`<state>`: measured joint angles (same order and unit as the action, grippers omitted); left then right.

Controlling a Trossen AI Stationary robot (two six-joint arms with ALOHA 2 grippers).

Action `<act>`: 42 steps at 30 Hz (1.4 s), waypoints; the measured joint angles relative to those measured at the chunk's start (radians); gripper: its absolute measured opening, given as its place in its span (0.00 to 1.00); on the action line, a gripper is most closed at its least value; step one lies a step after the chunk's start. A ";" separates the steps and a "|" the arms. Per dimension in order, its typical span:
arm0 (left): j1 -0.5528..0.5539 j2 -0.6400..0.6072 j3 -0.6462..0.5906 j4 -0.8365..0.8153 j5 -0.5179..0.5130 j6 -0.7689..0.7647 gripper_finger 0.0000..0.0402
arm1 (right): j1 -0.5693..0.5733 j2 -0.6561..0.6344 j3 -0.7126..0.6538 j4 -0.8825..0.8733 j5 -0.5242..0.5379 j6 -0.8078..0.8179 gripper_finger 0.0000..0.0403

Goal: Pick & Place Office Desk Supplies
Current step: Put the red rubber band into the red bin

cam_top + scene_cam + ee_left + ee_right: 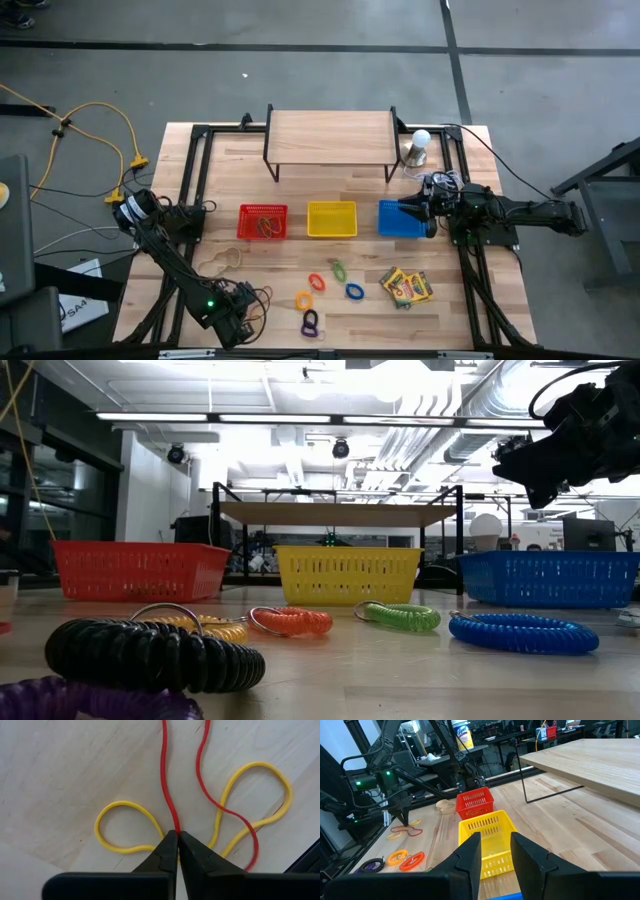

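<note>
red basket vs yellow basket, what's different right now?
Colour: the red basket is red, the yellow basket yellow. Contents: the red basket holds a few thin bands on its floor; the yellow basket looks bare inside. Position: the red basket stands at the left of the row, the yellow basket in the middle, beside the blue basket. Shared: both are rectangular slotted baskets of similar size, upright on the table.

I was working in a robotics lab or workshop: the wooden table stood on bare concrete floor, exposed ducts and strip lights ran overhead, and cluttered benches lined the room.
</note>
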<state>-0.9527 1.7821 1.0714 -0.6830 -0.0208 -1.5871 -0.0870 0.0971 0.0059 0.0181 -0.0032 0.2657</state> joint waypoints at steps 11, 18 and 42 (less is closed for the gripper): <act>-0.001 0.000 0.001 0.008 -0.013 0.046 0.00 | 0.000 0.000 0.000 0.000 0.000 0.000 0.23; -0.001 0.002 0.027 -0.007 -0.035 0.073 0.00 | 0.000 0.000 0.000 0.000 0.000 0.000 0.23; -0.001 -0.017 0.034 0.009 -0.097 0.123 0.00 | 0.000 0.000 0.000 0.000 0.000 0.000 0.23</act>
<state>-0.9539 1.7655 1.1053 -0.6739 -0.1174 -1.4642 -0.0872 0.0971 0.0059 0.0181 -0.0033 0.2657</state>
